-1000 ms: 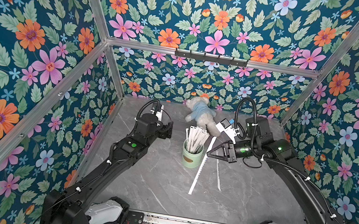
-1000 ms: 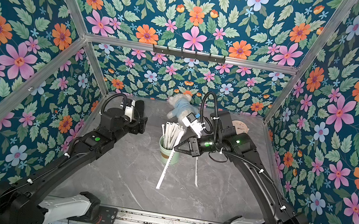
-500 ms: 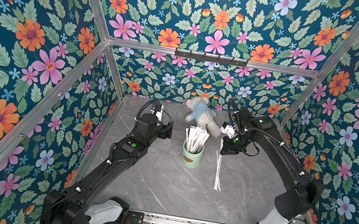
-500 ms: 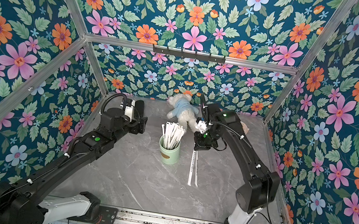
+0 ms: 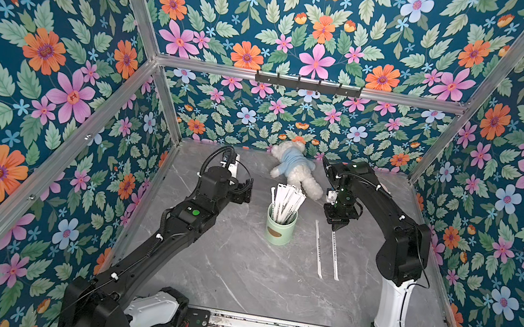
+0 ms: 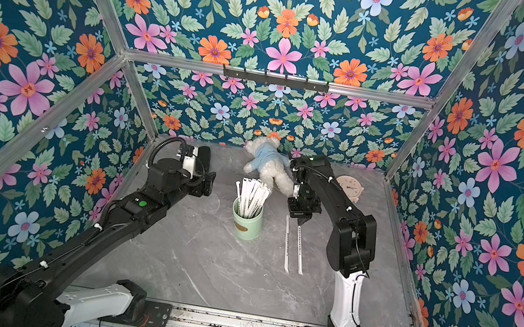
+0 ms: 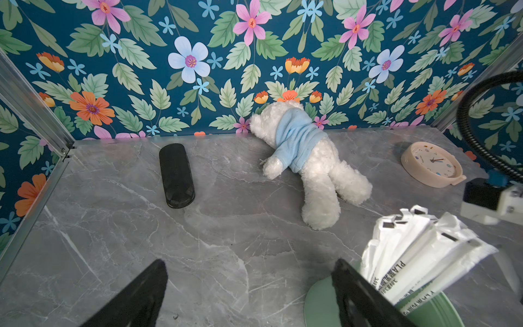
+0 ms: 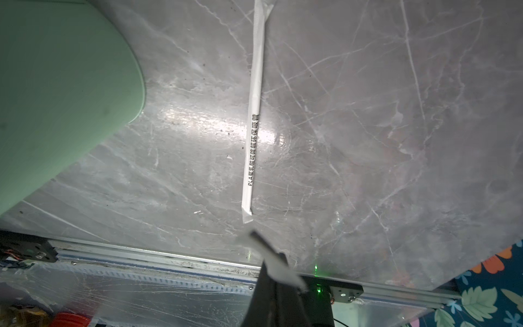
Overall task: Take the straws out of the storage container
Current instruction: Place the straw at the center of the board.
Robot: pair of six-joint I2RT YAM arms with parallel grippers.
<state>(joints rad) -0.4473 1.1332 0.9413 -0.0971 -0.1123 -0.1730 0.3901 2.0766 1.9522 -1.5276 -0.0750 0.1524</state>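
We see the storage container [image 5: 279, 232] standing upright near the middle of the surface [image 5: 236, 268], between the two arms. A bundle of straws [image 5: 286, 201] sticks out of its top and fans toward the robot's right.

The right end effector [image 5: 336, 226] points down at the surface, to the right of the container. Its jaws are pressed together on one end of a held straw [image 5: 335, 256], and the wrist view shows the white wrapper pinched at the tips. The rest of that straw runs toward the front rail. We cannot tell whether its far end touches the surface. Just beside it, almost parallel, a loose straw [image 5: 318, 249] lies flat on the surface, printed side up.

The left end effector [image 7: 249, 263] hangs near the container on the other side. Its jaws are spread wide and have nothing between them.

At the back wall a teddy bear [image 5: 292, 169] lies face down, with a clock [image 6: 349, 188] to its right and a black case [image 7: 177, 175] to its left.
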